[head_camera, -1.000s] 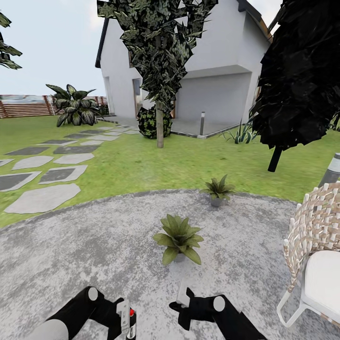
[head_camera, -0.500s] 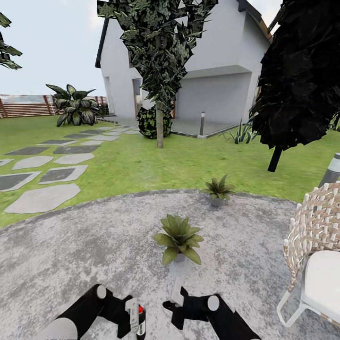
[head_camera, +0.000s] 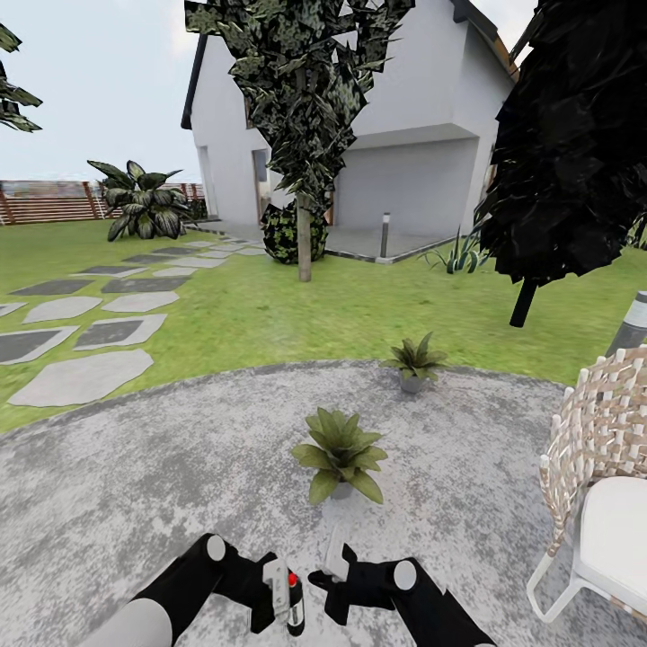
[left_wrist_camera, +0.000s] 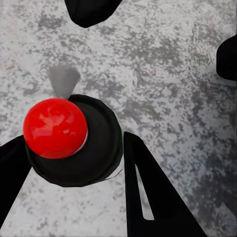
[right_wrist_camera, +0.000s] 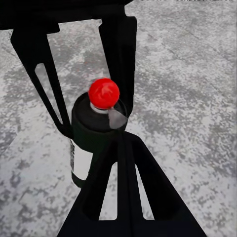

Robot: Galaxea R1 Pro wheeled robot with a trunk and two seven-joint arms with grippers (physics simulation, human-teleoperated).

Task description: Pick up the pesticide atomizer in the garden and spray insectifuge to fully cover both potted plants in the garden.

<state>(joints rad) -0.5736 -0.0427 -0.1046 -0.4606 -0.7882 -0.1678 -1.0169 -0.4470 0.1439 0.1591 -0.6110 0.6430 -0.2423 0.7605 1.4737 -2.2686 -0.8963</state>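
Patio (head_camera: 135,485): rough, mottled grey stone, matt. Bottle (left_wrist_camera: 94,143): smooth dark plastic body with a glossy red cap (left_wrist_camera: 54,127); gripper fingers (right_wrist_camera: 121,64) smooth matt black. Chair (head_camera: 593,431), right edge of head view: woven wicker shell, smooth white cushion.

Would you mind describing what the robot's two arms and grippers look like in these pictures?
Both arms are matt black with a round white disc at the wrist joint. The left arm turns light grey further up. The left gripper and right gripper are black, with flat tapering fingers cut by long slots. No cables or markings show.
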